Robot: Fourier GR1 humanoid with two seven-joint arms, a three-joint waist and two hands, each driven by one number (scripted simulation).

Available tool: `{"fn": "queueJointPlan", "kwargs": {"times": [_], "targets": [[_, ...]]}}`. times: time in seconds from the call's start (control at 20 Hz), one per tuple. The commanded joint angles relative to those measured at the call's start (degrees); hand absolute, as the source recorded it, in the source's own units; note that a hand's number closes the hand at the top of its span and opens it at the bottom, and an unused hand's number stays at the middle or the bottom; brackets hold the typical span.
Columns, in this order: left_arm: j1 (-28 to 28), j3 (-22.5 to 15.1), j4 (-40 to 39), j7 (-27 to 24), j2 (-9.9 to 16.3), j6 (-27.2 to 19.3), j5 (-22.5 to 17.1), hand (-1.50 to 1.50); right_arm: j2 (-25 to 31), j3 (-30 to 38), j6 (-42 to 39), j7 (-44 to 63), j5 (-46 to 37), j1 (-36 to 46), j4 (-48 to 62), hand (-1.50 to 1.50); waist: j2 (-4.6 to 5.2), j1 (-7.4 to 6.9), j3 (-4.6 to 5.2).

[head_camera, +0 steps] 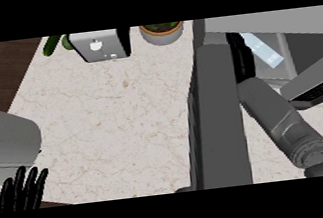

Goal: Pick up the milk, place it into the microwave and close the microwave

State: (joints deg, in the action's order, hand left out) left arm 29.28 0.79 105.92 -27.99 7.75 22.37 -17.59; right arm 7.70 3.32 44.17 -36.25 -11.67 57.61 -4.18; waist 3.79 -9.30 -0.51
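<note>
Resting at the lower left edge, the left hand (25, 191) shows straight, upright fingers and holds nothing. The right forearm (281, 117) reaches up past the open microwave door (213, 115) into the microwave (273, 22); its hand is hidden, so its fingers cannot be judged, and the pale shape inside may be the milk (262, 49). Beyond, on the counter (105, 112), stand a toaster (101, 45) and a potted plant (162, 32).
</note>
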Motion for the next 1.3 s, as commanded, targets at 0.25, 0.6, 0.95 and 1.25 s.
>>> {"fn": "queueJointPlan", "kwargs": {"times": [0.25,0.6,0.95,1.25], "targets": [[1.93,-0.12,2.02,0.12,-0.03,0.13,0.0,-1.5,-2.14,6.54,-12.81,-9.38,6.89,-5.17,-4.28,-1.5,-1.17,2.98,0.04],[4.3,-0.3,0.87,-1.27,-0.55,0.62,0.87,-1.5,-2.63,10.19,-23.51,-16.8,10.73,-10.37,-4.47,-1.5,-1.67,4.23,0.16],[5.44,1.63,4.01,1.17,0.48,1.08,-2.34,-1.5,-2.22,10.83,-27.75,-24.08,11.01,-16.44,-4.51,-1.5,-2.73,6.57,0.31],[6.32,-2.58,1.49,-0.63,-2.55,-0.76,5.12,-1.5,-4.17,10.77,-33.07,-26.56,11.28,-19.86,-5.02,-1.5,-3.23,7.64,0.39]]}}
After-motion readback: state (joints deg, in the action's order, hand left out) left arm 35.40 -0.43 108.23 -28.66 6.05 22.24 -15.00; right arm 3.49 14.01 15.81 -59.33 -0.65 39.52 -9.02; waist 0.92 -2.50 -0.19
